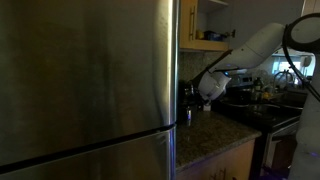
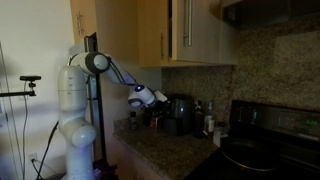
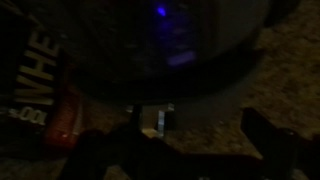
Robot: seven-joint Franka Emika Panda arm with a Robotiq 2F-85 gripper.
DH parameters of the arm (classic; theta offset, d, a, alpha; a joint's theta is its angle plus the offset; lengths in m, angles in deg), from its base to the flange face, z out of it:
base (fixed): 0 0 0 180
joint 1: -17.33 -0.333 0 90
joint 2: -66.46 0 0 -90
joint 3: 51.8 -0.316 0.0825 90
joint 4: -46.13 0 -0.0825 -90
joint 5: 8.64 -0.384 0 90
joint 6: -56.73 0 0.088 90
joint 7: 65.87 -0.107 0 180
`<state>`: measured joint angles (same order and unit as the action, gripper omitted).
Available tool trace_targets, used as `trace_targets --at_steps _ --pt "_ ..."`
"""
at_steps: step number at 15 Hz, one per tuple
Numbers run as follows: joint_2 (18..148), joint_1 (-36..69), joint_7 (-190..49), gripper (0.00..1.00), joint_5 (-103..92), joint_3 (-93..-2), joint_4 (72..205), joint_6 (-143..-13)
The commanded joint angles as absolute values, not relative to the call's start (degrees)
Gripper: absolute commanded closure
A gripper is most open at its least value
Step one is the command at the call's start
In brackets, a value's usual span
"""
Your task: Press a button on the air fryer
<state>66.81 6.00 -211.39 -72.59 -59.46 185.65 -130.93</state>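
Observation:
The air fryer (image 2: 180,113) is a small dark glossy appliance on the granite counter against the wall. In an exterior view only its dark edge (image 1: 186,100) shows past the fridge. In the wrist view it fills the top as a dark dome (image 3: 170,45) with a small blue light. My gripper (image 2: 151,99) hovers just beside the fryer, a little above the counter, and also shows in an exterior view (image 1: 207,89). In the wrist view its two dark fingers (image 3: 185,150) stand wide apart and empty, with the fryer's base just ahead.
A huge brushed-steel fridge (image 1: 85,80) fills one side. A black stove (image 2: 262,150) sits further along the granite counter (image 2: 175,150). Small bottles (image 2: 208,122) stand near the fryer. A black and red package with white letters (image 3: 55,105) lies beside it. Wooden cabinets (image 2: 190,30) hang overhead.

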Motion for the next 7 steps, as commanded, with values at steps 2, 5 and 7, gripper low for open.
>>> trace_targets --at_steps 2,5,7 --pt "57.81 13.59 -213.94 0.00 -66.87 -54.06 203.31 -126.09" --pt "59.58 15.37 -212.51 0.00 -66.69 -53.57 202.81 -125.98" --pt "58.35 16.67 -212.29 0.00 -66.10 -53.05 204.32 -125.33"
